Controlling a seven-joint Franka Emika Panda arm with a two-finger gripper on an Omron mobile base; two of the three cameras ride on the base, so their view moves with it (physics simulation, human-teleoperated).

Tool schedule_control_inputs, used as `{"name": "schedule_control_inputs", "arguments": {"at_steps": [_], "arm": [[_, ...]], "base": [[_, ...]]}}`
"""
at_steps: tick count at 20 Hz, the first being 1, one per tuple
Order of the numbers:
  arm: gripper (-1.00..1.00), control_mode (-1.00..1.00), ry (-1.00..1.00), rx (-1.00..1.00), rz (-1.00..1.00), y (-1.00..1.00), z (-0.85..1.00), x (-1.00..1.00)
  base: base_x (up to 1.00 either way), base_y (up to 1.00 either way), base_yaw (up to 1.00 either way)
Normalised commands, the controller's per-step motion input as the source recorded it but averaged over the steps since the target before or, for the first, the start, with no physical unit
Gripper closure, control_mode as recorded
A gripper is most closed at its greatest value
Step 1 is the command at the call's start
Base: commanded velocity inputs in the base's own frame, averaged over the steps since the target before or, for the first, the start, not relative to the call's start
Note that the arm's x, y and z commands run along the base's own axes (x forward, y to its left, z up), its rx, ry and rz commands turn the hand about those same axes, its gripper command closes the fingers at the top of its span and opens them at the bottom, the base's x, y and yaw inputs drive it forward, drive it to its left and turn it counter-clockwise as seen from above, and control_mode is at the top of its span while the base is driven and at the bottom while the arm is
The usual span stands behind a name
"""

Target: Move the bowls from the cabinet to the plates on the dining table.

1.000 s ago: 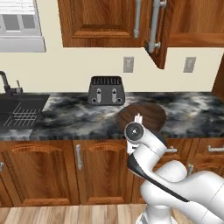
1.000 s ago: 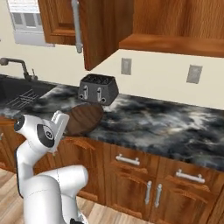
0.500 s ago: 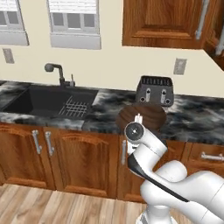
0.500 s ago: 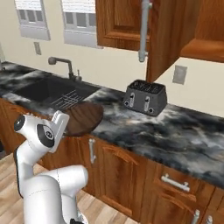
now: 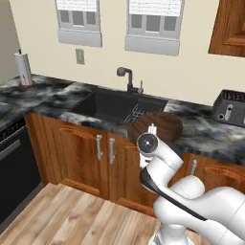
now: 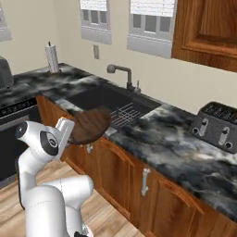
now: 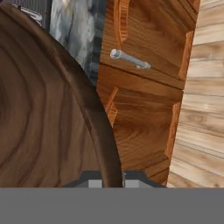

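You see the jaws closed tight on the rim of the brown bowl, held tilted just in front of the sink, above the tabletop edge.

arm: glossy white shell, fat rounded links, smooth, thin visible seams
joint trim: dark grey-black band curving between the lower links, left base view
wrist cap: round grey disc ringed in black, small white centre
same cap: grey and black circle on a white rounded housing
hand block: white, boxy, flat-sided
base column: white, thick cylinder, rounded shoulders
markings/cables: none readable
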Motion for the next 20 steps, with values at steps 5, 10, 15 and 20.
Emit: {"name": "schedule_control_inputs", "arguments": {"at_steps": [5,10,15,20], "arm": [[1.0,1.0,0.0,0.0,0.0,0.0,0.0,0.0],[1.0,1.0,0.0,0.0,0.0,0.0,0.0,0.0],[1.0,1.0,0.0,0.0,0.0,0.0,0.0,0.0],[1.0,1.0,0.0,0.0,0.0,0.0,0.0,0.0]], "base": [[0.42,0.62,0.47],[0.29,0.57,0.45],[0.11,0.64,0.47],[0.1,0.71,0.5]]}}
